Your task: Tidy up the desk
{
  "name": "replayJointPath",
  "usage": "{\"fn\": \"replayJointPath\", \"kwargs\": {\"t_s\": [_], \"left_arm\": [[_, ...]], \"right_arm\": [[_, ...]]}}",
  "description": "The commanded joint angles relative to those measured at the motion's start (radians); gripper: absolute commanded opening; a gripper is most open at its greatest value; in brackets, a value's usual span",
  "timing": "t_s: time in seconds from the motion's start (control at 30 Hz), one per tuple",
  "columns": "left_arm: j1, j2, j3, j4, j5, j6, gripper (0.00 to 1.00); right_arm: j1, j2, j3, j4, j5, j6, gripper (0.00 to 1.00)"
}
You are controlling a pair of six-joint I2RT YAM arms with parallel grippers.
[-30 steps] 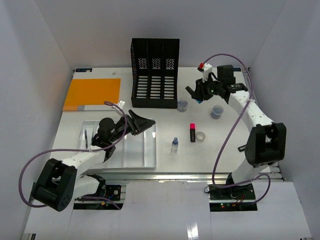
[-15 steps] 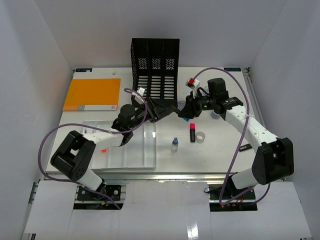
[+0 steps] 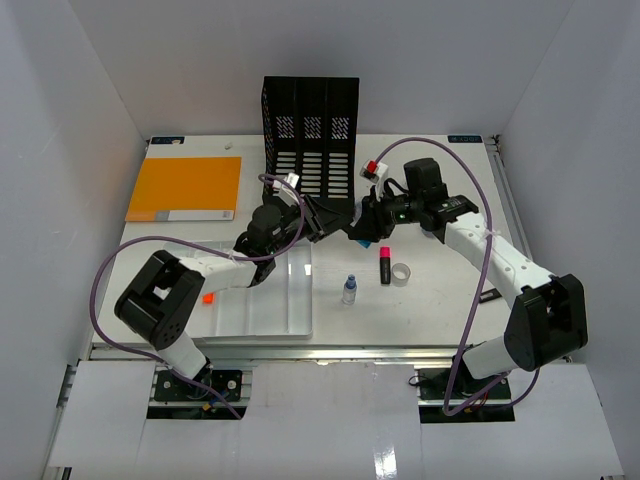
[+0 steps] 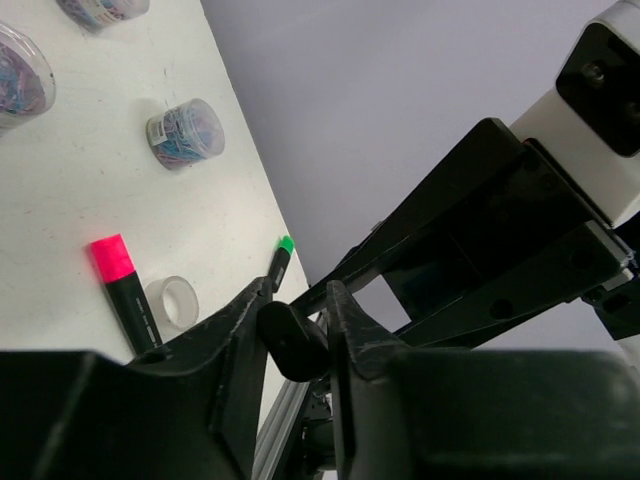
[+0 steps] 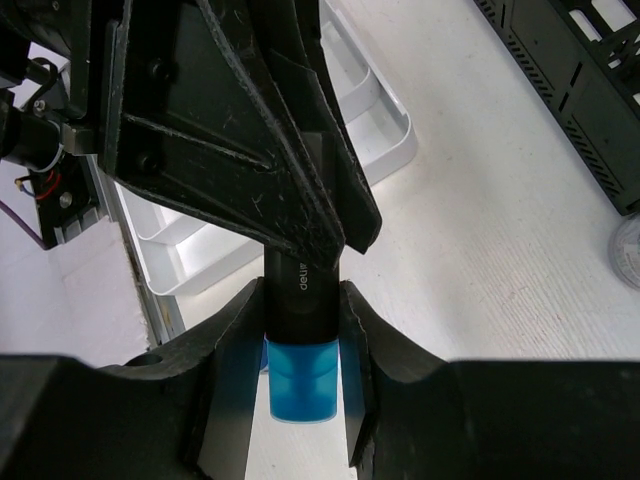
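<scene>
We judge the tidying partly done: above the middle of the desk [image 3: 450, 300], a flat matte white top with metal rail edges filling the centre of the overhead frame, a blue highlighter [image 5: 300, 385] passes between arms. The right gripper [image 5: 300, 295] clamps its smooth black barrel just above the translucent blue cap, and the left gripper [image 4: 298, 300] pinches the rounded black tail, so both sets of fingers grasp it at once. Loose items remain right of centre: a pink highlighter [image 3: 385, 264], a clear tape ring [image 3: 401, 273], a small bottle [image 3: 348, 290] and a clear jar of clips [image 4: 185, 133]. The glossy white compartmented tray [image 3: 290, 315] at lower left looks the likely destination.
</scene>
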Motion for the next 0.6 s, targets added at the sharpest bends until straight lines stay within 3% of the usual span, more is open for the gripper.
{"fn": "replayJointPath", "kwargs": {"t_s": [0.0,0.13,0.2,0.23,0.33,0.57], "left_arm": [[-0.005,-0.028,0.010,0.007,-0.005,0.008,0.30],[-0.005,-0.038,0.009,-0.004,0.004,0.019,0.14],[-0.005,-0.050,0.005,-0.033,0.001,0.032,0.06],[-0.005,-0.061,0.004,-0.050,-0.002,0.043,0.05],[-0.005,-0.107,-0.007,-0.120,-0.023,0.097,0.04],[0.045,-0.321,-0.028,-0.555,-0.154,0.349,0.03]], "right_arm": [[0.010,-0.004,0.039,0.028,0.001,-0.001,0.35],[0.012,-0.003,0.037,0.025,-0.001,-0.018,0.61],[0.013,-0.008,0.037,0.015,0.002,-0.035,0.90],[0.013,-0.014,0.034,0.014,0.005,-0.041,0.96],[0.012,-0.034,0.022,0.005,0.005,-0.080,0.91],[-0.025,-0.126,-0.039,-0.035,-0.055,-0.240,0.90]]}}
